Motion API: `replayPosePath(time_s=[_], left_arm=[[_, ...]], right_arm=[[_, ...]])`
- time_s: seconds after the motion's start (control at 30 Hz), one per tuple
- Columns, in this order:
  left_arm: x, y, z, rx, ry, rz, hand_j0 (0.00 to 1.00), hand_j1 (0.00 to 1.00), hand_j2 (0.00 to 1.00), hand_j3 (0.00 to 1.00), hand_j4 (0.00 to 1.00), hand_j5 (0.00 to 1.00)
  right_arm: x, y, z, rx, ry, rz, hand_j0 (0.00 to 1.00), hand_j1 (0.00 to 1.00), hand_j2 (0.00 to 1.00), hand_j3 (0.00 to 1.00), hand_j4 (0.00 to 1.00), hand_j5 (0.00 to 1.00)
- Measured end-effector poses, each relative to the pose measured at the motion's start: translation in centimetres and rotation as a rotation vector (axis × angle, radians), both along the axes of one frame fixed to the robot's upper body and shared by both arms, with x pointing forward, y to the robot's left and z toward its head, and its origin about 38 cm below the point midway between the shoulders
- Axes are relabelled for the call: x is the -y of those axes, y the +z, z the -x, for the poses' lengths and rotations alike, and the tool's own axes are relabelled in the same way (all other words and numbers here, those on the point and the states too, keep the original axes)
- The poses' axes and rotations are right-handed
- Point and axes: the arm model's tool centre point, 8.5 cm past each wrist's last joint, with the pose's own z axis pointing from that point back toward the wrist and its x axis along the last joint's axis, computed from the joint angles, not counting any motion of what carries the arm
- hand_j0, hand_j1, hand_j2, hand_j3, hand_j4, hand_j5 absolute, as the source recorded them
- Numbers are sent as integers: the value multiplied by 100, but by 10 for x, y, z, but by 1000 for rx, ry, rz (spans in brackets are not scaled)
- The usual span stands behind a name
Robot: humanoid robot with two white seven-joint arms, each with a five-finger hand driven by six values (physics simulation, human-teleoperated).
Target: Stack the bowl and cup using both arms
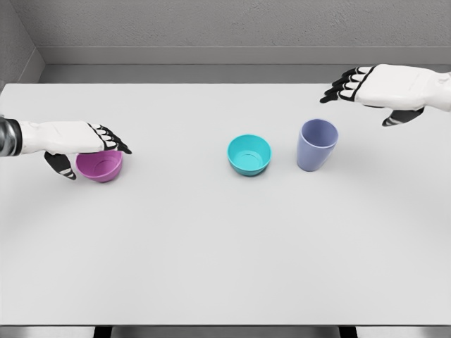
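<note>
My left hand (84, 141) is over the purple bowl (100, 165) near the table's (211, 267) left edge, fingers arched, grip unclear. Right hand (373, 88) hovers wide behind the cup (316, 144); teal bowl (249, 155) mid-table. Next: close, lift.

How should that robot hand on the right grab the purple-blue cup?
Probably around its side wall, coming from the right. The cup stands upright and open, free on that side, with the teal bowl close on its left. The right robot hand hovers open behind and right of it.
</note>
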Motion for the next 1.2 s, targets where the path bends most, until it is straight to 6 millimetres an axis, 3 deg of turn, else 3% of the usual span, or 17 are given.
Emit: replayPosePath(time_s=[1.2], left_arm=[[-2,-21,-15,-34,56,6,100,100,100,100,100,100]], right_arm=[[2,5,1,11,-1,10,100,100,100,100,100,100]])
